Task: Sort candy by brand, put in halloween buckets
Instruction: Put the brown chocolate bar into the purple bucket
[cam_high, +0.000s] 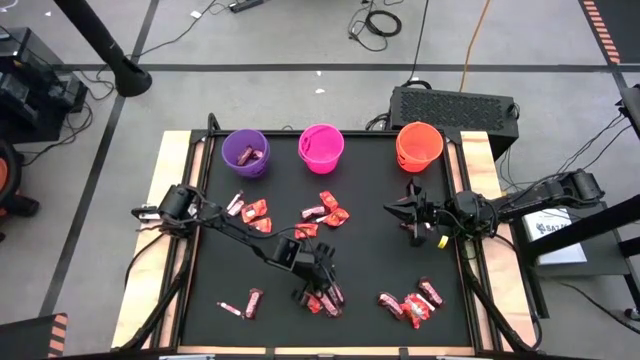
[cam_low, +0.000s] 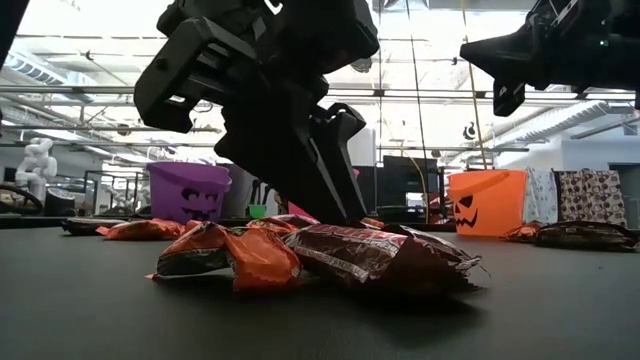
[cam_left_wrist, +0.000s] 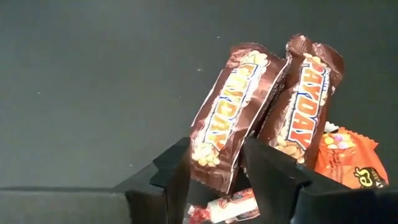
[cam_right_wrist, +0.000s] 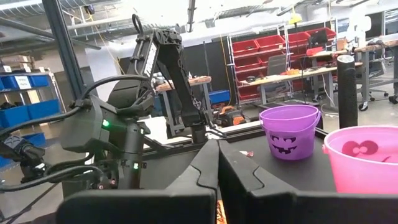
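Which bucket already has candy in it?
The purple bucket, leftmost in the high view: a dark wrapped piece lies inside. The pink bucket and orange bucket show only bare interiors.

Even, diffuse light falls on the table (cam_high: 390, 290) in the high view; its black mat shows no glare and only faint, soft shadows under the arms. In the low view the room's ceiling lights burn out to white behind the left gripper (cam_low: 335, 185), which stands as a dark backlit shape with little surface detail; the nearest candy (cam_low: 320, 255) is fairly sharp, while the purple bucket (cam_low: 188, 190) and orange bucket (cam_low: 487, 202) behind are soft. The left wrist view is dim, the mat grainy, with small sheen on the brown wrappers (cam_left_wrist: 233, 118). The right wrist view is bright, its near fingers (cam_right_wrist: 205, 171) blurred.
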